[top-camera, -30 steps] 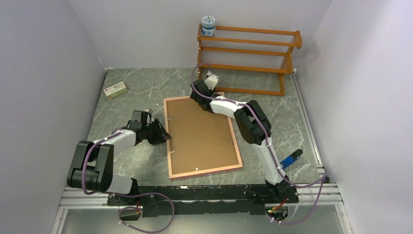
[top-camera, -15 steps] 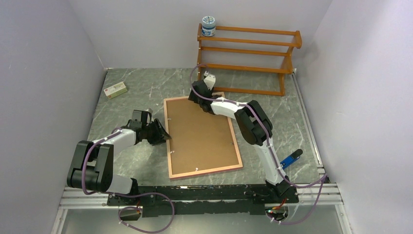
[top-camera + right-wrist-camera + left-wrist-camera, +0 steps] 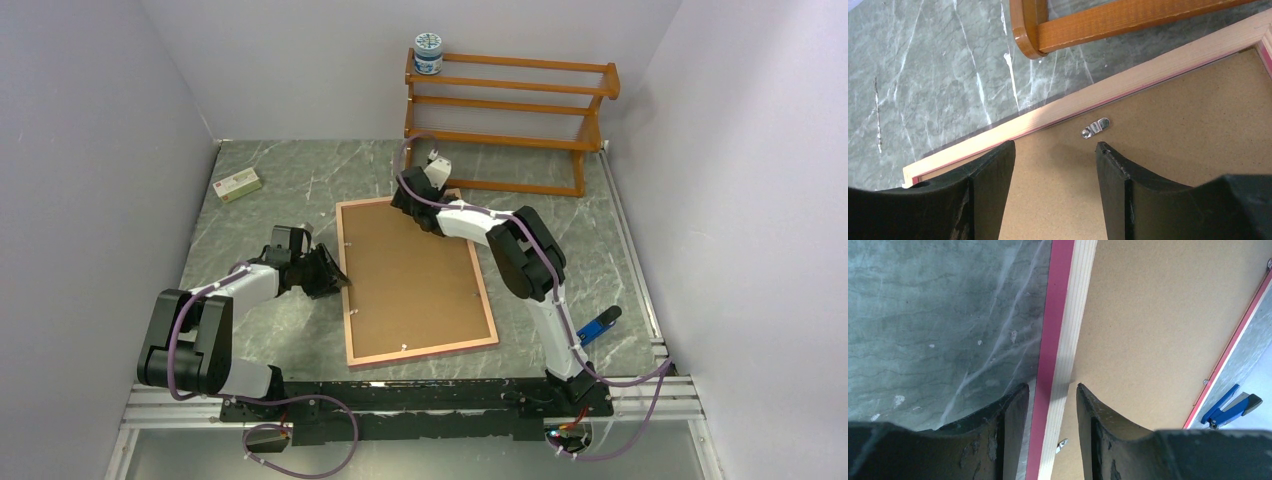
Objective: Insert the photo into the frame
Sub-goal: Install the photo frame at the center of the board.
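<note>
**Top view:** The right gripper [image 3: 404, 203] has edged right along the far rail of the frame [image 3: 425, 352] and its jaws have spread. The left gripper [image 3: 335, 277] is unmoved at the left rail. The frame lies face down mid-table with the backboard [image 3: 415, 280] seated in it. The photo shows in no view.

Judgement: the right arm is lining up on a clip [image 3: 1095, 127], so the back is about to be locked or released.

Count: one frame, one backboard, one rack [image 3: 510, 100], one jar [image 3: 428, 53], one box [image 3: 238, 184], one blue tool [image 3: 598, 326], and four clips discernible.

**Left wrist:** The jaws are narrow and straddle the left rail. Whether they pinch it cannot be told.

**Right wrist:** The jaws are wide and empty above the backboard. One clip lies ahead of the right fingertip, just inside the far rail.
</note>
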Controlling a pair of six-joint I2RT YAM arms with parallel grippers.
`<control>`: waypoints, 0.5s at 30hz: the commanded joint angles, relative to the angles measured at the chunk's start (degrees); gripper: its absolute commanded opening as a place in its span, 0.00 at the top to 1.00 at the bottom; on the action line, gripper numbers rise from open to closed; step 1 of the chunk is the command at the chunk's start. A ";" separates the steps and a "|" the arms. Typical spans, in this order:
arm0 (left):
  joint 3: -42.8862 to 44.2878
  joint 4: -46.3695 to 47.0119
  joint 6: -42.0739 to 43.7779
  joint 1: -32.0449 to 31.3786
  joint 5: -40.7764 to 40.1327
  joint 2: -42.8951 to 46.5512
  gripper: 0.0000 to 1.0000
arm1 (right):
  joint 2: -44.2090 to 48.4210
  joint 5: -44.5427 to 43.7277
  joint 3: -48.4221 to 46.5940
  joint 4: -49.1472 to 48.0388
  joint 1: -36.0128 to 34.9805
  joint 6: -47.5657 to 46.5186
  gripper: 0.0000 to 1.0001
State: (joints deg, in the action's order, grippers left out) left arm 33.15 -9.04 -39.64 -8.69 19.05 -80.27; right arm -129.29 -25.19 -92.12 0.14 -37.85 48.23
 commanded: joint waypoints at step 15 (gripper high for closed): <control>-0.74 -2.49 2.00 -0.01 -2.78 -0.65 0.53 | -4.50 6.79 -4.00 -1.85 2.09 -1.52 0.46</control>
State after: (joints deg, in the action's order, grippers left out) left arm 33.15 -9.02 -39.64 -8.69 19.05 -80.29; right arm -131.68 -22.55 -95.77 0.67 -35.81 48.07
